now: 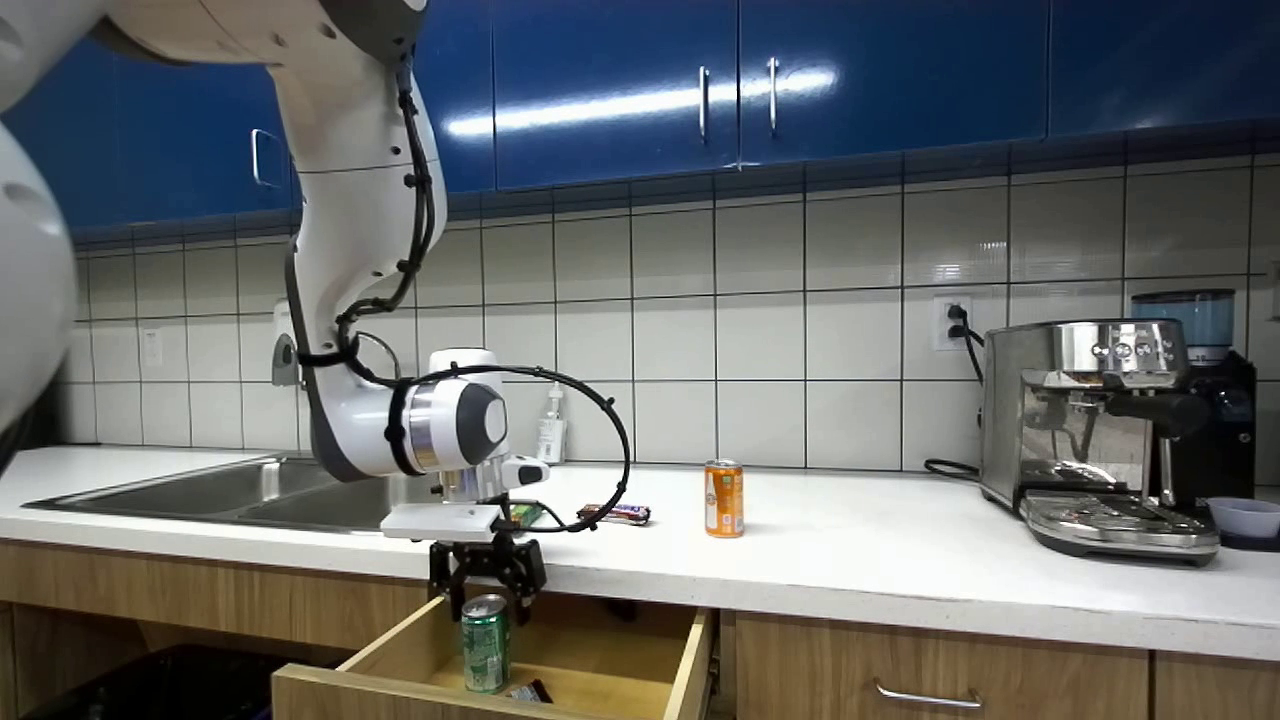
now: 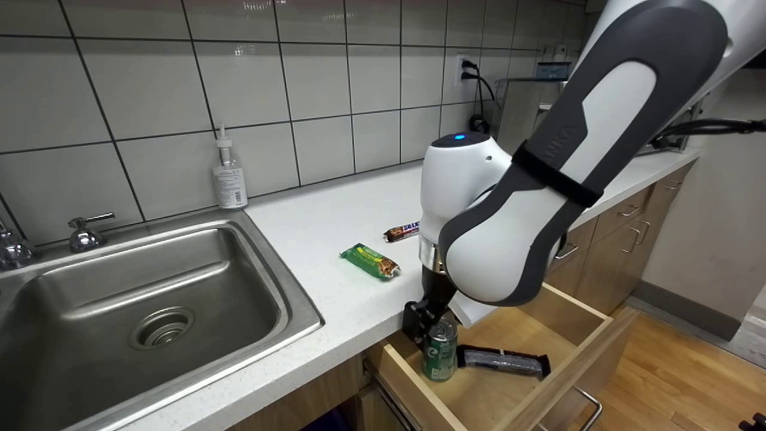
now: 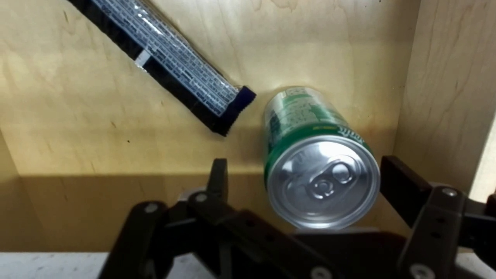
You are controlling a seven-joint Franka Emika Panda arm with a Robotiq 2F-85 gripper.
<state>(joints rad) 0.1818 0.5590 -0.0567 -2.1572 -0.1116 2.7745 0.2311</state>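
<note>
Gripper (image 3: 304,162) spread wide around green can (image 1: 486,648), not clamped. Can stands in drawer (image 1: 600,668), long axis vertical, top up. Wrist view: can's top toward 5 o'clock, gap at its 9, black-wrapped bar (image 3: 186,73) at its 10, lying 10-to-4.

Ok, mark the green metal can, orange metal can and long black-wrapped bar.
Green metal can (image 3: 321,164), wrist view: silver lid.
Orange metal can (image 1: 724,499), in an exterior view: side wall.
Long black-wrapped bar (image 3: 173,62), wrist view: printed panel.
</note>
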